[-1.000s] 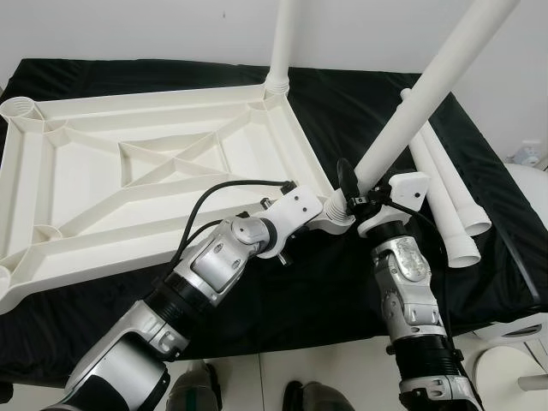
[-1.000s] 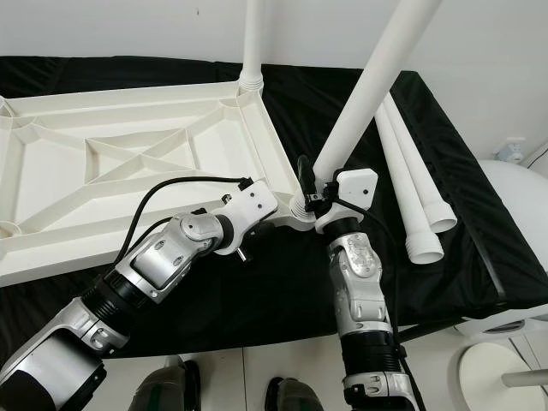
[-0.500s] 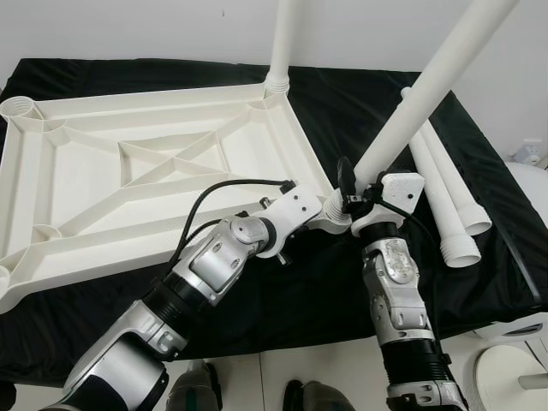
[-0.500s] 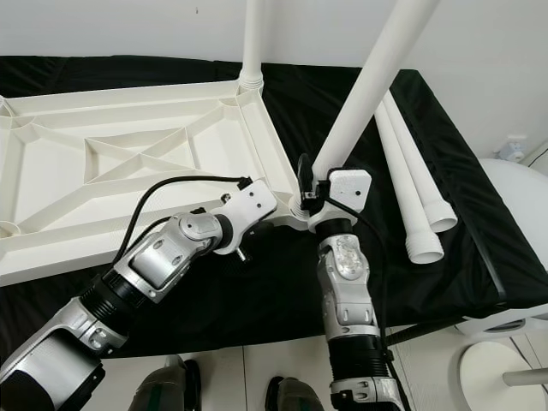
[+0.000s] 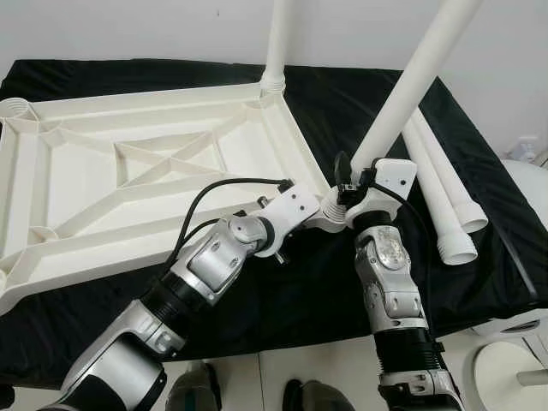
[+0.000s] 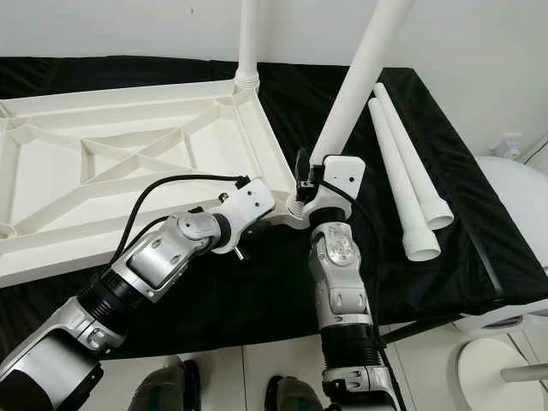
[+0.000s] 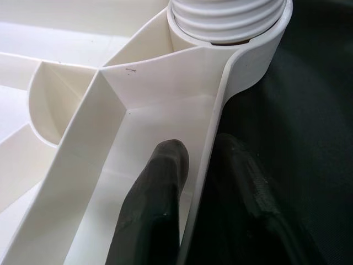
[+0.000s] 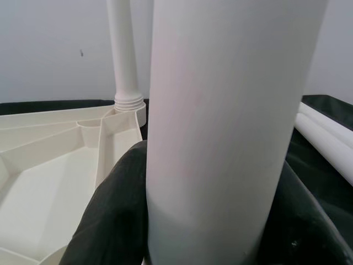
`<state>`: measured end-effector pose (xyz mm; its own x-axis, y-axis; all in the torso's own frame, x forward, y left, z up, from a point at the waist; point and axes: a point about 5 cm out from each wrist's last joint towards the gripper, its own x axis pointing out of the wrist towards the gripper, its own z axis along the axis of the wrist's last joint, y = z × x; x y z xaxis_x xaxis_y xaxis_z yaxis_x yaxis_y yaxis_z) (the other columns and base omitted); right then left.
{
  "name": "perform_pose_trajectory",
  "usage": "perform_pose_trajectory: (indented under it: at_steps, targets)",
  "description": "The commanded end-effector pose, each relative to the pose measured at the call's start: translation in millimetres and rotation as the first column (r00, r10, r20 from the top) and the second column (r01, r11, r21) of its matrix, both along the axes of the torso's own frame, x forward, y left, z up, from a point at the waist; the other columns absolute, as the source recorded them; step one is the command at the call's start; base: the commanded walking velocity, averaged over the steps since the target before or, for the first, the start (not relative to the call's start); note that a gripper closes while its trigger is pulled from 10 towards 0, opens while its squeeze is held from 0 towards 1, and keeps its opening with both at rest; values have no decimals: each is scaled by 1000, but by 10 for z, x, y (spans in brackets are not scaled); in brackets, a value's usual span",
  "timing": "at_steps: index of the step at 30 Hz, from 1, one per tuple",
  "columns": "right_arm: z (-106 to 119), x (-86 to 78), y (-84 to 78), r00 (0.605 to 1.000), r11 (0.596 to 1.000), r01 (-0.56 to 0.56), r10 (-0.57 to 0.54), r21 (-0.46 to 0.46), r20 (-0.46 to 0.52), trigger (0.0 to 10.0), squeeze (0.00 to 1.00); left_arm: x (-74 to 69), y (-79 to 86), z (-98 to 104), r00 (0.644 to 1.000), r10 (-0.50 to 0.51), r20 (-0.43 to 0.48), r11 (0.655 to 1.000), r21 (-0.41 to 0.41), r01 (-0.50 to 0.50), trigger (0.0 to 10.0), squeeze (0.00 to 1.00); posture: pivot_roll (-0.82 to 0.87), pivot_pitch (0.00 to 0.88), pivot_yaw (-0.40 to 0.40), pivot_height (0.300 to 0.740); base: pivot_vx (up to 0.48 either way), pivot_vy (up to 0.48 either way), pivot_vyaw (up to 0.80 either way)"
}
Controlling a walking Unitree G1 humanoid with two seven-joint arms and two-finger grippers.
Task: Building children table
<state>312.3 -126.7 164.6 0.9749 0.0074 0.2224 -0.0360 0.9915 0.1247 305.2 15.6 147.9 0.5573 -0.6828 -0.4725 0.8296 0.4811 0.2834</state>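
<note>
A white plastic tabletop [image 5: 128, 184] lies upside down on a black cloth, ribs showing. One white leg [image 5: 277, 43] stands upright in its far right corner socket. A second white leg [image 5: 411, 81] leans with its threaded end [image 7: 226, 16] in the near right corner socket [image 5: 330, 210]. My right gripper [image 5: 353, 175] is shut on this leg low down, its fingers [image 8: 116, 210] wrapping the tube [image 8: 220, 127]. My left gripper [image 7: 204, 182] is shut on the tabletop's rim wall [image 7: 212, 138] just beside that socket, one finger inside, one outside.
Two more loose white legs [image 5: 445, 188] lie side by side on the black cloth at the right. A white round object [image 5: 522, 214] sits past the table's right edge. A white wall stands behind. My feet [image 5: 197, 398] show on the floor below.
The leaning leg has swung more upright, its top moving left. My right gripper has turned with it. The left gripper keeps its hold on the rim.
</note>
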Motion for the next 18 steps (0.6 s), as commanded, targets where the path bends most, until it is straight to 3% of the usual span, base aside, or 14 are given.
perform_pose_trajectory:
  at_steps: [1,18]
  targets:
    - [-470,-53,-59,971,999,35,-37,-13,-234,10000,0,-92,-187,273,985,-162,61,985,-53,165,10000,0,12,111,-49,740,0,0,0]
    - [-505,-213,-31,974,995,52,-70,-88,-215,10000,0,-88,-178,295,986,-156,60,985,-59,160,10000,0,9,120,-49,740,0,0,0]
